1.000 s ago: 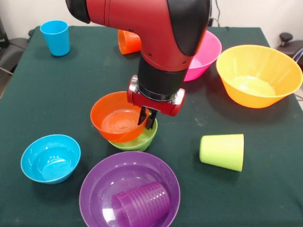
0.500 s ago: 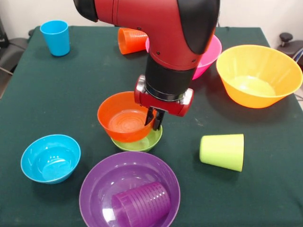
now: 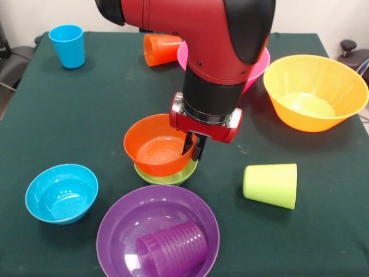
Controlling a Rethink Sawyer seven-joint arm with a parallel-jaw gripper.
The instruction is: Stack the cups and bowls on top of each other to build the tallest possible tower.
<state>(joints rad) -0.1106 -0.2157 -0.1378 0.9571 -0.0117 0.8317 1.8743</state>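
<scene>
At the worktop's centre, the gripper (image 3: 194,148) clamps the orange bowl's (image 3: 157,145) rim, tilted over the green bowl (image 3: 170,175).

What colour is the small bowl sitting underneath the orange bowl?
Lime green, best seen in the front view: the green bowl peeks out beneath the orange bowl.

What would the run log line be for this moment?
gripper: shut on orange bowl rim | orange bowl: nested in green bowl | blue bowl: apart
</scene>
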